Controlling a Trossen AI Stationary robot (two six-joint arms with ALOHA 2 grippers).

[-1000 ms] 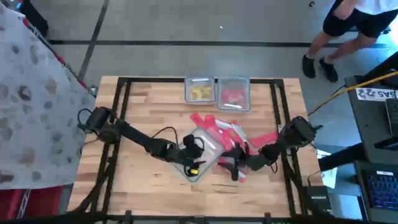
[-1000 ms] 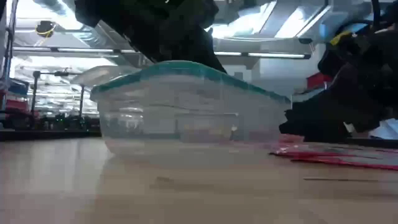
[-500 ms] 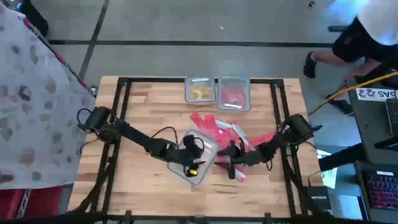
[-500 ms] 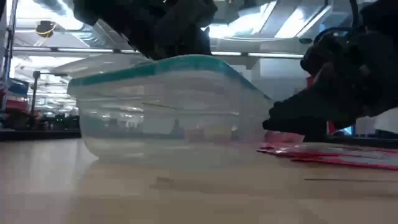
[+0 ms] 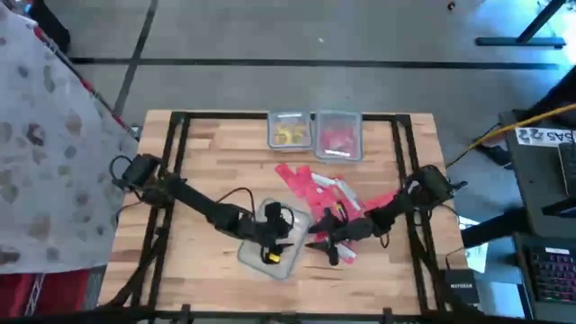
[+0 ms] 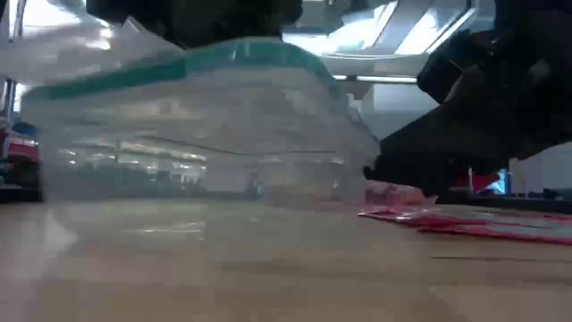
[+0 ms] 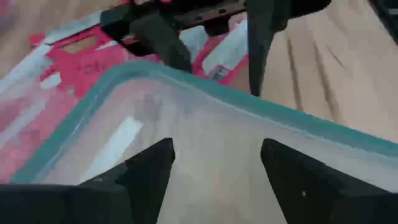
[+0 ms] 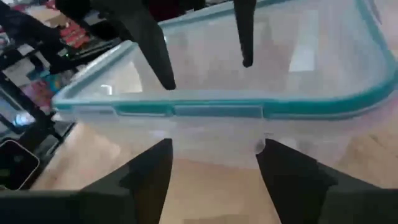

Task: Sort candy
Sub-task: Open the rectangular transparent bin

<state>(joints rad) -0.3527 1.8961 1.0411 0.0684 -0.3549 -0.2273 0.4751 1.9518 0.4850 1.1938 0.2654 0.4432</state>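
Note:
A clear tub with a teal-rimmed lid [image 5: 270,245] [image 6: 197,134] stands on the table near its front edge. My left gripper [image 5: 273,236] [image 7: 216,146] is open above the lid, its fingertips [image 8: 158,62] pointing down at it. My right gripper [image 5: 313,241] [image 8: 214,146] is open at the tub's right side, reaching in nearly level. The candy, flat red packets [image 5: 310,183] [image 6: 465,224] [image 7: 68,68], lies spread on the table behind and to the right of the tub. My left gripper hangs with its open fingers over the tub's lid [image 7: 205,124]; I cannot tell whether the tips touch it. My right gripper meets the tub's right side wall [image 6: 362,170] with the ends of its open fingers, coming almost level from the table's right. The tub stands on the table.
Two small clear tubs stand at the far edge, one with yellow pieces [image 5: 289,131], one with red pieces [image 5: 338,135]. Black frame rails [image 5: 180,162] run along the table's sides. Bare wood lies to the tub's left and front.
My right gripper has gone toward the table's left and near edge, staying open. The tub has slid the same way along the table, closer to the low camera. A person beyond the far right corner has mostly left the high view.

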